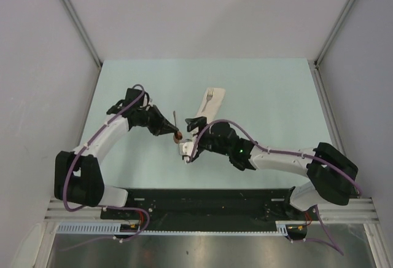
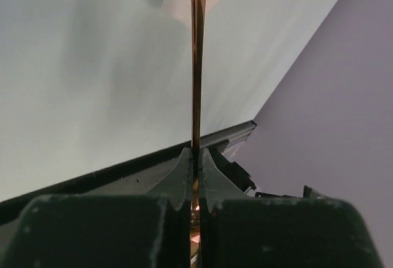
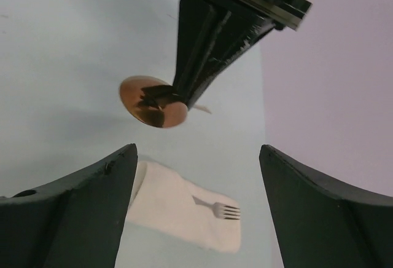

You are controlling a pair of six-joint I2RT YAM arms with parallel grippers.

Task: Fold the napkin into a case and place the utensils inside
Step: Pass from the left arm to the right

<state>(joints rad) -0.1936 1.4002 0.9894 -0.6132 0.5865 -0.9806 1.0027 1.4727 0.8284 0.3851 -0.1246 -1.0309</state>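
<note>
Left gripper [image 1: 170,130] is clamping shut on the spoon [image 1: 176,126] beside its copper bowl. Just to its right the case [image 1: 209,105] is lying, long axis slanting away rightward, with the right gripper [image 1: 189,149] gaping empty at its near end.

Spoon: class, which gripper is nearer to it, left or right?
Left. The left gripper is shut on the spoon, at its handle; the right gripper stands open beside it, apart.

Cream case [image 1: 216,98] flat, fork [image 1: 209,95] tines out; copper spoon [image 1: 177,134] upright, bowl down
</note>
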